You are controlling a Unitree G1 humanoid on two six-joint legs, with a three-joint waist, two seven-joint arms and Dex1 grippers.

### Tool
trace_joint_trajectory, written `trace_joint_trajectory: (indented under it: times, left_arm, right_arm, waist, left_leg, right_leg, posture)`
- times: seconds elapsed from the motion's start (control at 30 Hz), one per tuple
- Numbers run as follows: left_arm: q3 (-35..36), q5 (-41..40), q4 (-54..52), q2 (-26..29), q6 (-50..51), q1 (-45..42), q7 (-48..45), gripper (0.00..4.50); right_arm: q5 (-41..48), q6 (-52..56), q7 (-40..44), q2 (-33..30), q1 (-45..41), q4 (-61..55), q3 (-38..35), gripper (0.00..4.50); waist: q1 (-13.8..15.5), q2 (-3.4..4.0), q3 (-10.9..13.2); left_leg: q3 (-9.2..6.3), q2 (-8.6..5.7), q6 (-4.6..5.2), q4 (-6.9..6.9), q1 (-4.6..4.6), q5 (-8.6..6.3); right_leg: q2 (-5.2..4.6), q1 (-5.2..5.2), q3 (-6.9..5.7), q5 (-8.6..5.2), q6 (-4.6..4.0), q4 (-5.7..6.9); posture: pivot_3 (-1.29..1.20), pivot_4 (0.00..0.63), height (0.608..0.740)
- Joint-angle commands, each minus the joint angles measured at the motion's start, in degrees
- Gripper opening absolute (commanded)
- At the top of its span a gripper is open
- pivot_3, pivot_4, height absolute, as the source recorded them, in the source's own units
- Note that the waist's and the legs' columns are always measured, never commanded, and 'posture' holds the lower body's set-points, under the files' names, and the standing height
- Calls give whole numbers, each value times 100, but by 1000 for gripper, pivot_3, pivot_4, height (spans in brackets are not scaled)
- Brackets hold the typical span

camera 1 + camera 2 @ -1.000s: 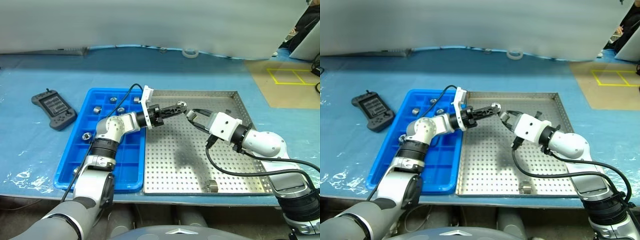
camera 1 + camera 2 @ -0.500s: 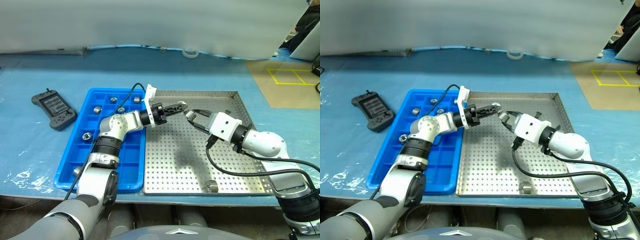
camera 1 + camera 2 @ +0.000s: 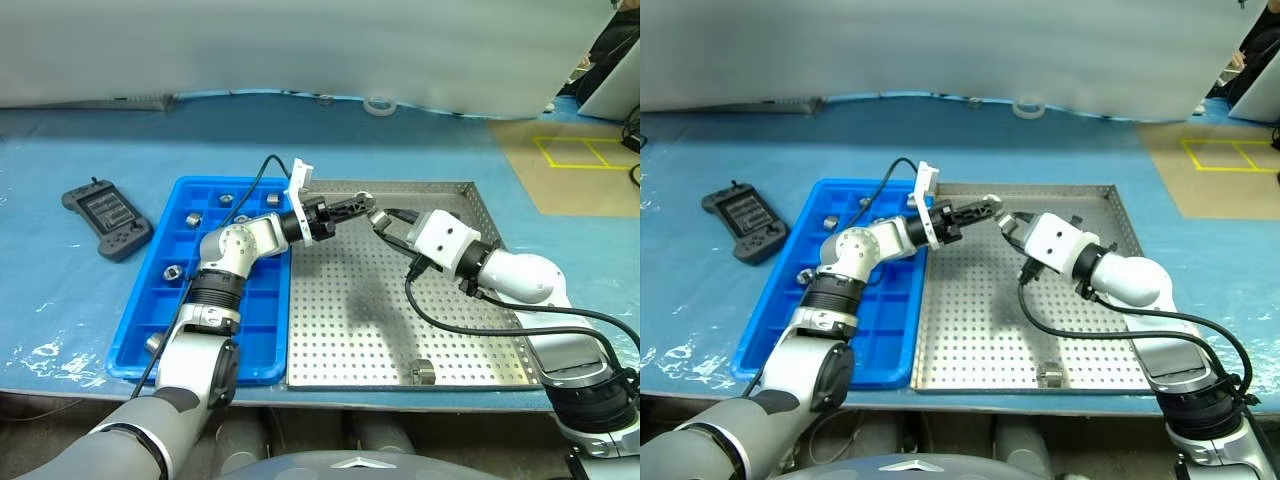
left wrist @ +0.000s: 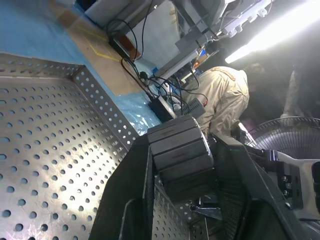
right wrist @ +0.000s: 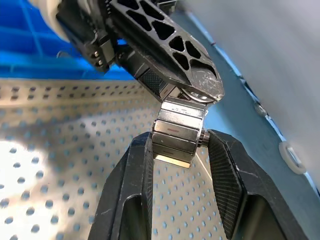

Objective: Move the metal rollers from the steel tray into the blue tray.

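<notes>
We see both black ribbed grippers each pinching its own faceted steel roller (image 5: pixel 178 131), the two held close together, above the perforated steel tray (image 3: pixel 450 340).

- Steel tray (image 3: pixel 330 330): perforated, centre-right.
- Blue tray (image 3: pixel 255 330): gridded, touching its left side.
- Metal rollers: one (image 3: pixel 424 372) at lower centre, two more held mid-air.

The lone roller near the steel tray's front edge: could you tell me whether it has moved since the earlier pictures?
No. The roller sits at the same spot by the steel tray's front rim.
</notes>
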Motion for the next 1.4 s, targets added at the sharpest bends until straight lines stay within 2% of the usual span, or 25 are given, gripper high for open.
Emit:
trace_joint_trajectory:
  times: [0.03,0.3,0.47,0.67,0.8,0.9,1.03,1.23,1.4]
  left_arm:
    - [429,-248,-438,323,-72,-175,-28,1263]
    - [692,-209,-452,973,-180,-289,60,1263]
    - [490,-168,-841,1451,8,-14,-227,1263]
    - [-89,-56,-2659,2693,-384,1390,-1458,1263]
    - [-244,600,-2976,3407,-1433,2247,-1950,1263]
    - [-259,924,-3025,3543,-2084,2562,-2028,1263]
    - [-330,1387,-3121,3492,-2950,2991,-1961,1263]
    - [-272,1277,-3554,3765,-2966,3741,-2156,1263]
    - [-160,1334,-3454,3975,-3066,4097,-2205,1263]
  right_arm:
    - [64,67,-32,-64,165,-56,-208,1230]
    - [20,-341,-26,-166,358,327,-126,1230]
    - [26,-501,50,-147,228,507,-37,1230]
    - [260,-326,123,-111,17,552,-197,1230]
    - [1074,471,106,224,-157,505,-561,1230]
    - [1434,880,-2,447,-277,901,-817,1230]
    - [1116,547,-27,429,-397,1520,-610,1230]
    - [1025,320,63,541,-570,1709,-314,1230]
    - [968,142,126,544,-641,1924,-248,1230]
  waist:
    - [16,1,1]
    - [15,0,8]
    - [75,-3,8]
    - [93,-2,9]
    - [155,-2,10]
    - [287,5,14]
    - [406,-2,13]
    - [454,-27,-2]
    - [496,-28,-3]
  left_leg:
    - [0,-2,1,0,-1,0]
    - [0,-2,-1,-3,-6,-4]
    - [0,-4,-15,0,-5,-12]
    - [0,0,-34,-17,-4,5]
    - [-1,4,-48,-35,6,4]
    - [-4,7,-54,-38,15,4]
    - [-3,1,-78,-34,23,19]
    - [-1,12,-109,-49,19,38]
    - [-8,20,-126,-78,24,48]
  right_leg:
    - [-1,0,0,0,0,0]
    - [0,-3,-3,1,-1,-1]
    - [-1,0,-1,1,-2,-1]
    - [2,-7,-4,1,-2,-1]
    - [7,-9,-9,1,-2,0]
    - [8,-1,-18,0,-2,1]
    - [5,-16,-11,0,-2,-1]
    - [21,-23,-5,2,2,19]
    - [32,-28,-16,2,3,21]
  posture:
    - [-320,150,740]
    - [-279,150,740]
    - [-247,150,740]
    - [-204,150,740]
    - [-175,150,740]
    - [-137,150,740]
    - [-102,150,740]
    - [-54,150,740]
    - [-35,150,740]
